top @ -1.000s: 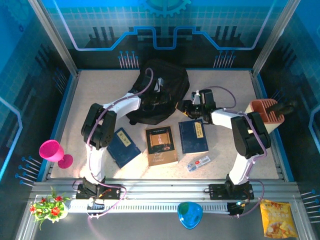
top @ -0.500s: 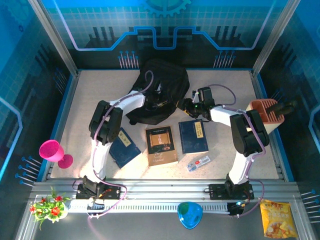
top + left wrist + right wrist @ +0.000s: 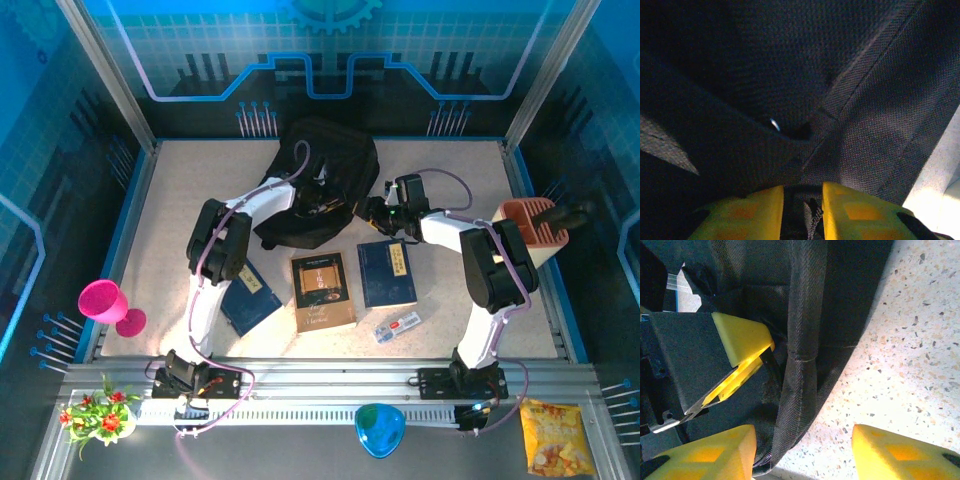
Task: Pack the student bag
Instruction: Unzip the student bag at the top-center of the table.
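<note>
Shifting rightward since the earlier frame, the left arm's elbow is now sitting closer to the student bag, while the right arm is drawing in slightly toward the bag's right edge. The bag is lying at the far middle of the worktop.

The left claw is reaching onto the bag's near face, its fingers nearly pressed together and pinching a dark tab of the bag, probably a zipper pull, likely for opening the bag. The right claw is standing spread, straddling the bag's right hem without clamping it, seemingly positioning itself to steady the fabric.

3 books are waiting just near of the bag, none packed yet: a left blue book, a brown book and a right blue book.
</note>
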### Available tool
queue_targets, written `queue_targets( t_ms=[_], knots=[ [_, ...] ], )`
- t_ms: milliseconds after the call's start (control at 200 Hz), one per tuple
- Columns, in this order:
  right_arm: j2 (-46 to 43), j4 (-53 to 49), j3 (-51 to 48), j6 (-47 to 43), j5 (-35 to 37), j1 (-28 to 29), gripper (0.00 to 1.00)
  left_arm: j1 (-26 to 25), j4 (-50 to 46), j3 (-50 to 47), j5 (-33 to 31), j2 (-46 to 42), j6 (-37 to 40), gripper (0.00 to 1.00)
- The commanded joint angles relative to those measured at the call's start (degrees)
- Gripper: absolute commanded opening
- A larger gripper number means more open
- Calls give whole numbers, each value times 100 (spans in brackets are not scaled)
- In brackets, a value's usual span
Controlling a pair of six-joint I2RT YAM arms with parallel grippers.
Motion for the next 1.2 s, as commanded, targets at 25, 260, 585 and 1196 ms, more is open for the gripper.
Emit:
queue_targets(
  t_ms=[25, 260, 585, 1196],
  knots=[
    [74, -44, 55, 16, -50, -79, 54, -27, -130, 281, 115, 156, -28, 24],
    [83, -54, 39, 26, -31, -77, 52, -32, -253, 515, 138, 240, -30, 13],
    [223, -39, 92, 55, -151, -66, 46, -41, 28, 234, 321, -55, -17, 6],
    [250, -129, 408, 30, -229, -193, 52, -89, 713, -1013, 306, -1084, 424, 0]
  ],
)
